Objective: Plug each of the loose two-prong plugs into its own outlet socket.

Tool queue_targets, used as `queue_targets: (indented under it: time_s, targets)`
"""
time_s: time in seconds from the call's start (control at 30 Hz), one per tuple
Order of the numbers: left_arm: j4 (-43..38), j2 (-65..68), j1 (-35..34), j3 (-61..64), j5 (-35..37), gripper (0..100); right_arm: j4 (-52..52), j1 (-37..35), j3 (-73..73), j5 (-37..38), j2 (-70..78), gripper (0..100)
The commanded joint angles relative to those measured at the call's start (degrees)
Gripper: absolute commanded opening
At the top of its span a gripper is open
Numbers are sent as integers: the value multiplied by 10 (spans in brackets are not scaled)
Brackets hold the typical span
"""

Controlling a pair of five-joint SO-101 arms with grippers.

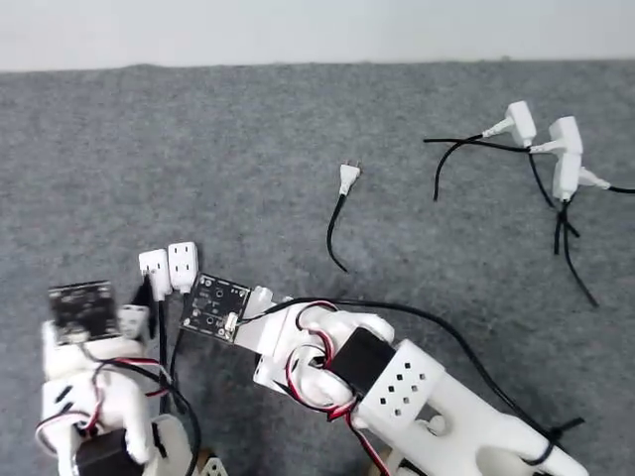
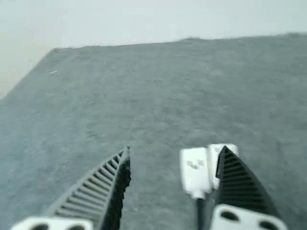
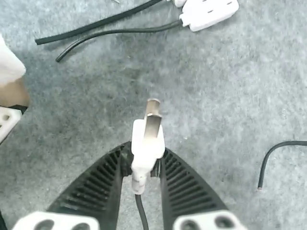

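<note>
— While the right claw is clamped around a white two-prong plug, how do you reckon that plug will handle?

— Light, hard and smooth, I'd say. The plastic body could twist in the grip, and the thin prongs might bend if they go in crooked. The hold on the flat sides of the body, with the prongs pointing clear ahead, looks like the right one. Its black cord is limp and should add only a little drag.

— And where does it go?

— Two white outlet sockets lie side by side at the lower left of the high view. The left claw stands wide with nothing gripped, and one socket is just beside a finger. The sockets look light enough to slide, so bracing one seems wise.

— Other plugs?

— A loose plug lies near the centre, well apart from a bunch of plugs and cords at the upper right.

— The surface?

— The grey, felt-like surface probably gives some grip. A pale wall runs along the top.
</note>
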Motion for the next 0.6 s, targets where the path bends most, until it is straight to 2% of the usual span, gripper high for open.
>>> queue_targets:
  time_s: [0.0,0.13,0.43,0.57]
  targets:
    - [15,-11,101,-7,-26,289,9,4,-45,5,-13,9]
    - [29,-11,156,-27,-62,289,8,4,-45,5,-10,9]
    - [63,-11,287,-38,-90,289,7,3,-48,15,-12,9]
    - [66,-11,314,-36,-92,289,7,3,-48,13,-14,9]
